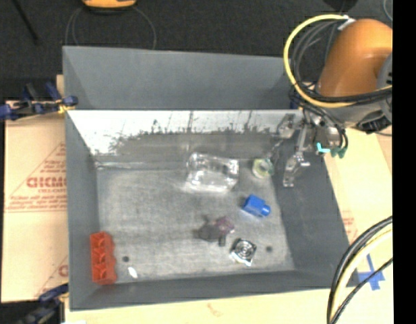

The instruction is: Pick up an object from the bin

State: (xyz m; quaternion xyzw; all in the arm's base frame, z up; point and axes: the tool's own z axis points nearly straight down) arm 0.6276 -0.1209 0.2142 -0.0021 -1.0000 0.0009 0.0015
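My gripper (283,171) hangs over the right end of the bin, near the back right corner, with its two fingers apart and nothing between them. Just left of the fingers lies a small pale roll of tape (263,169), beside the gripper rather than inside it. A blue block (255,206) lies a little lower in the view, below and to the left of the fingertips. Left of the roll rests a crumpled clear plastic packet (211,172).
A dark grey and purple toy figure (214,229) lies mid-floor, with a round silvery metal piece (243,251) near the front wall. A red studded block (103,256) sits in the front left corner beside a tiny white scrap (131,272). The arm's orange cover and cables overhang the bin's right rim.
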